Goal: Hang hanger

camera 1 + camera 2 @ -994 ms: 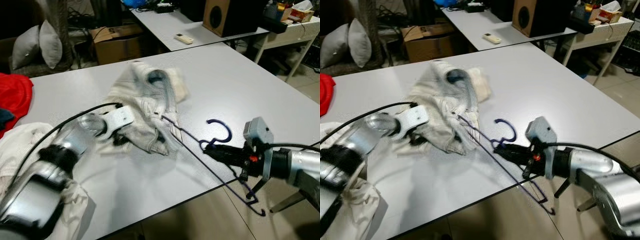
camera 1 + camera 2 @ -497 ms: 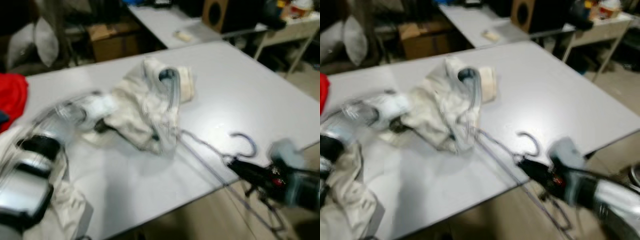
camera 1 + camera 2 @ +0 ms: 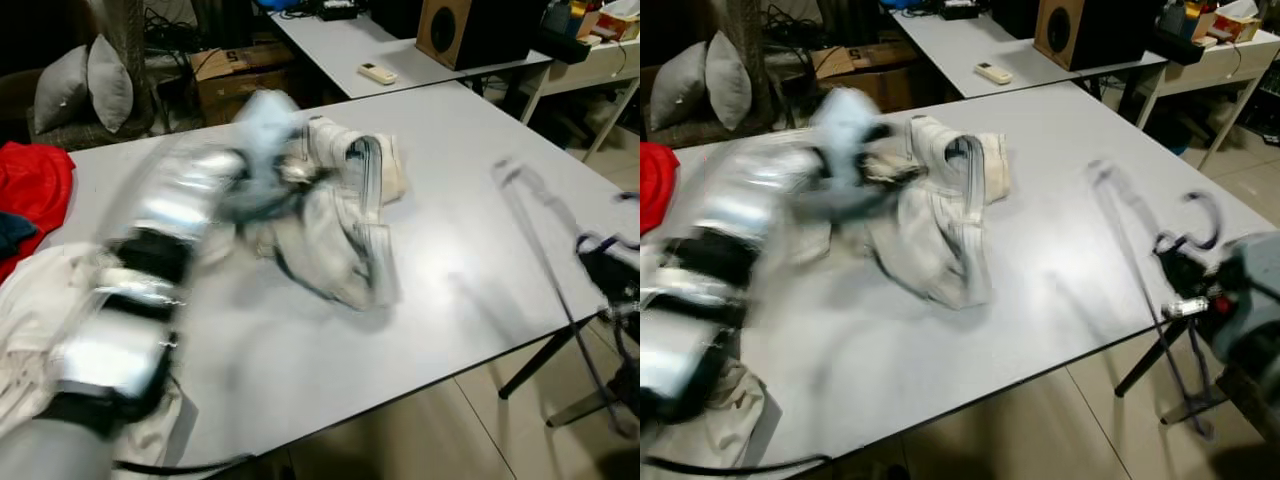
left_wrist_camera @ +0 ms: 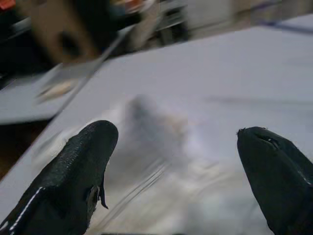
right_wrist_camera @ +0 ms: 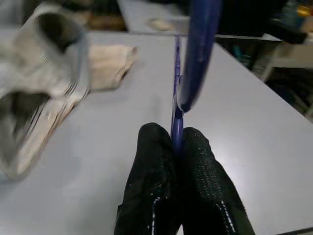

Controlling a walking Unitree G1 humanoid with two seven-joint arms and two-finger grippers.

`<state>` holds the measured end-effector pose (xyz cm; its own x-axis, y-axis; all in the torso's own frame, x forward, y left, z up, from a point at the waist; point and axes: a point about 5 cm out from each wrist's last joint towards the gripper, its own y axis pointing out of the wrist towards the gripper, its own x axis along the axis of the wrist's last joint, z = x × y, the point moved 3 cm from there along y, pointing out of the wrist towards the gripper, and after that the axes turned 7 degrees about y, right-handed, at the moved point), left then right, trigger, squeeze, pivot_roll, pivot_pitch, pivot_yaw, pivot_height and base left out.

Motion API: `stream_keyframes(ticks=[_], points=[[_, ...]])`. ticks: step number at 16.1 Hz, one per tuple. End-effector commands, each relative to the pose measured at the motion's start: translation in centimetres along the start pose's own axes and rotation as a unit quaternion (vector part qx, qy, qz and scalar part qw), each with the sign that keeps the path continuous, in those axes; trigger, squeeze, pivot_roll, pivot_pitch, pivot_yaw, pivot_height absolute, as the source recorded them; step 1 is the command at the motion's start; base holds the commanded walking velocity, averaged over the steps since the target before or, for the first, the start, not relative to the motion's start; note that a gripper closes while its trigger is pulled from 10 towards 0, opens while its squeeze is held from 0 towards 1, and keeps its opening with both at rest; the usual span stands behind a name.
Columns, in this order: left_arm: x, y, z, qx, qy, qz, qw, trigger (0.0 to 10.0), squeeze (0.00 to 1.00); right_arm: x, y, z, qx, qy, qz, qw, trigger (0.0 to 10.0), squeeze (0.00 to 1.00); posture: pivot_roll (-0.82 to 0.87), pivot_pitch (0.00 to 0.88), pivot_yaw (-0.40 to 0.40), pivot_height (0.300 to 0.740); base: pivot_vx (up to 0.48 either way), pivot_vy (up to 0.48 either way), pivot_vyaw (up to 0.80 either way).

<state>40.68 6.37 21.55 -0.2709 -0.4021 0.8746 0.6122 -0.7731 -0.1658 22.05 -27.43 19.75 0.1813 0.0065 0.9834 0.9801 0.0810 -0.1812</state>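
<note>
A thin purple wire hanger (image 3: 1200,215) stands off the white table's (image 3: 300,340) right edge, its hook up, clear of the clothes and blurred by motion. My right gripper (image 3: 1170,265) is shut on the hanger's neck (image 5: 177,125); the black fingers (image 5: 151,161) press together around the wire. A crumpled cream garment (image 3: 340,220) lies mid-table. My left arm sweeps over it in a blur, and the left gripper (image 4: 178,137) is open just above the cloth (image 4: 161,171) with nothing between its fingers (image 4: 93,147).
A red cloth (image 3: 35,185) and another cream cloth (image 3: 30,300) lie at the table's left end. Behind stand a second table with a remote (image 3: 377,72), a speaker (image 3: 470,30), a cardboard box (image 3: 240,70) and grey pillows (image 3: 85,85).
The right gripper has drawn the hanger from over the garment and away past the table's right edge. The left arm has swung up and across the garment. The camera has shifted too.
</note>
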Motion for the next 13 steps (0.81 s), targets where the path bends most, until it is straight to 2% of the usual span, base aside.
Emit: stream_keyframes(ticks=[1,2,3,4,5,6,7,8,9,10,11,12,13], points=[[-0.1,0.8,-0.5,0.001,0.03,0.016,0.999,10.0,1.0,-0.3,0.2,-0.3,-0.022,0.01,-0.005,1.0,10.0,0.0,-0.16,0.002,0.087,0.74,0.0,0.0,0.0],[-0.2,1.9,-1.4,0.01,0.052,0.033,0.998,10.0,1.0,-0.8,0.6,-0.3,-0.039,0.03,-0.01,0.999,10.0,0.0,-0.17,0.001,0.091,0.74,0.0,0.0,0.0],[-0.1,2.3,-1.4,0.022,0.051,0.036,0.998,10.0,1.0,-1.1,0.8,-0.3,-0.053,0.034,-0.012,0.998,10.0,0.0,-0.17,0.0,0.096,0.74,0.0,0.0,0.0],[-0.2,2.6,-1.1,0.046,0.071,0.055,0.995,10.0,0.73,-1.4,1.1,-0.3,-0.074,0.035,-0.017,0.997,10.0,0.0,-0.18,0.0,0.102,0.74,0.0,0.0,0.0],[0.1,2.6,-0.6,0.065,0.066,0.057,0.994,10.0,0.4,-1.5,1.3,0.1,-0.074,0.041,-0.02,0.996,10.0,0.0,-0.18,0.002,0.101,0.74,0.0,0.0,0.0],[0.4,2.9,-0.9,0.056,0.014,0.043,0.997,10.0,0.11,-1.7,1.4,0.4,-0.073,0.053,-0.022,0.996,10.0,0.0,-0.18,0.0,0.097,0.74,0.0,0.0,0.0],[0.5,3.1,-1.3,0.045,-0.011,0.038,0.998,10.0,0.0,-1.8,1.4,0.5,-0.074,0.057,-0.022,0.995,10.0,0.0,-0.17,0.0,0.094,0.74,0.0,0.0,0.0],[-0.5,3.9,-5.6,-0.076,-0.061,0.045,0.994,10.0,0.0,-2.2,1.6,0.7,-0.07,0.057,-0.013,0.996,10.0,0.0,-0.18,0.0,0.089,0.74,0.0,0.0,0.0],[-1.7,3.9,-7.3,-0.11,-0.051,0.07,0.99,10.0,0.0,-2.3,1.9,0.9,-0.068,0.057,-0.013,0.996,10.0,0.0,-0.18,0.0,0.088,0.74,0.0,0.0,0.0],[-3.3,3.7,-7.7,-0.11,0.001,0.11,0.988,10.0,0.0,-2.2,2.1,1.1,-0.068,0.055,-0.014,0.996,10.0,0.0,-0.18,0.003,0.088,0.74,0.0,0.0,0.0],[-5.4,2.9,-7.7,-0.111,0.056,0.161,0.979,10.0,0.0,-2.1,2.3,1.4,-0.061,0.055,-0.016,0.997,10.0,0.0,-0.18,0.006,0.086,0.74,0.0,0.0,0.0],[-6.5,2.0,-7.6,-0.121,0.068,0.179,0.974,10.0,0.0,-2.1,2.4,1.6,-0.056,0.056,-0.016,0.997,10.0,0.0,-0.18,0.009,0.085,0.74,0.0,0.0,0.0],[-7.1,0.5,-7.4,-0.144,0.061,0.187,0.97,10.0,0.0,-2.3,2.3,1.9,-0.049,0.059,-0.014,0.997,10.0,0.0,-0.17,0.019,0.079,0.74,0.0,0.0,0.0]])
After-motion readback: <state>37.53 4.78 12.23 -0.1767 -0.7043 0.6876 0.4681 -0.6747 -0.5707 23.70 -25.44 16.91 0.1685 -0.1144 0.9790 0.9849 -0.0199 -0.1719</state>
